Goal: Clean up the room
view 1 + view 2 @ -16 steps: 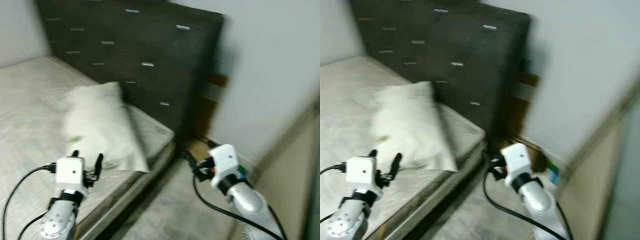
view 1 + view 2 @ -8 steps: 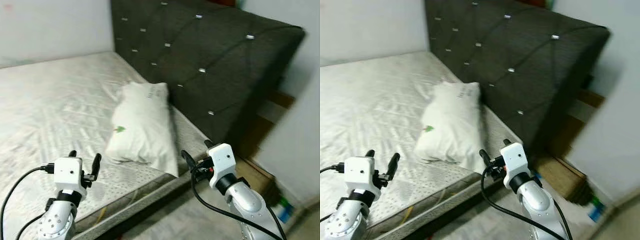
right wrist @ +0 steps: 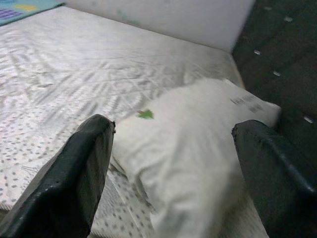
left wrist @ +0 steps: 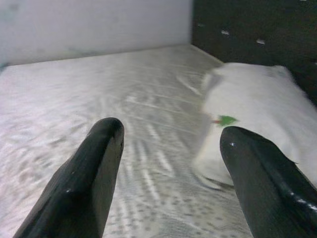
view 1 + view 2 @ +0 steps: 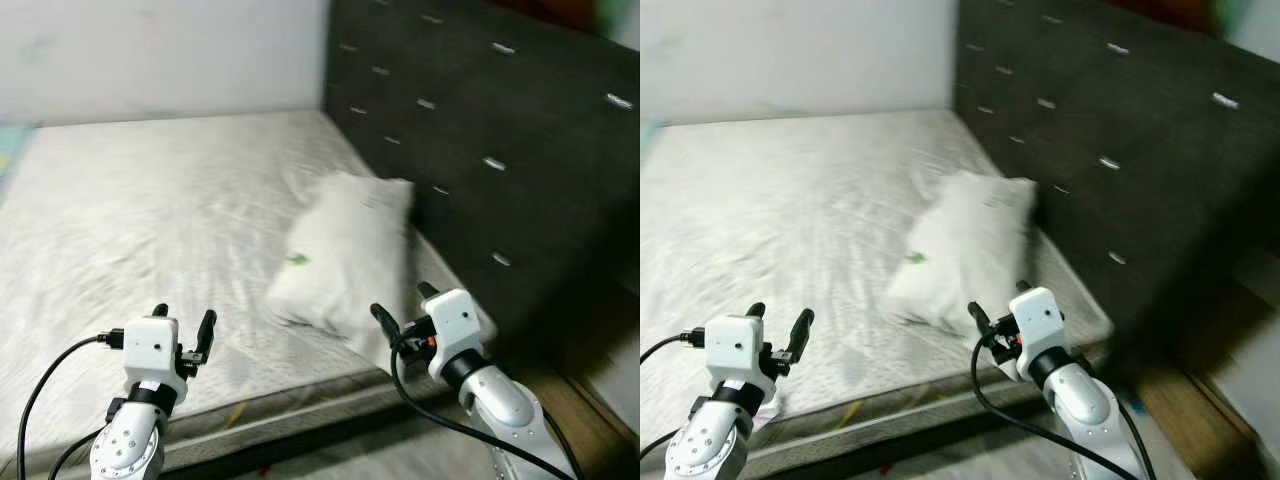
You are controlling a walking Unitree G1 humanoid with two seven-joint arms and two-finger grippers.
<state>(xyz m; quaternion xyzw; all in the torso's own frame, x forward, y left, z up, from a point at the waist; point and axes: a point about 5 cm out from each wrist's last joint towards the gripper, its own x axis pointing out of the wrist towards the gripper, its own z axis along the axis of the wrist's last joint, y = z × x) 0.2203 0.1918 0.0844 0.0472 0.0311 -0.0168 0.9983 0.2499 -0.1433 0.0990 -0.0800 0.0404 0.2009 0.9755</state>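
Nearest, the left gripper (image 5: 183,324) hovers over the near edge of the mattress (image 5: 150,210), its two black fingers (image 4: 84,183) spread apart with nothing between them. To its right the right gripper (image 5: 400,312) is held just in front of the pillow's near end, fingers likewise spread wide and empty; a black cable (image 5: 430,420) loops down from its wrist. Beyond both grippers the white pillow (image 5: 345,255) lies on the right part of the mattress, running lengthwise from near to far, with a small green mark (image 3: 145,114) on its cover and some faint print at its far end, too blurred to read. Just right of the pillow stands the dark tufted headboard (image 5: 480,130), and it seems to touch the pillow's far end, though motion blur makes that uncertain. Farthest, a pale wall (image 5: 160,50) closes the far side of the bed.
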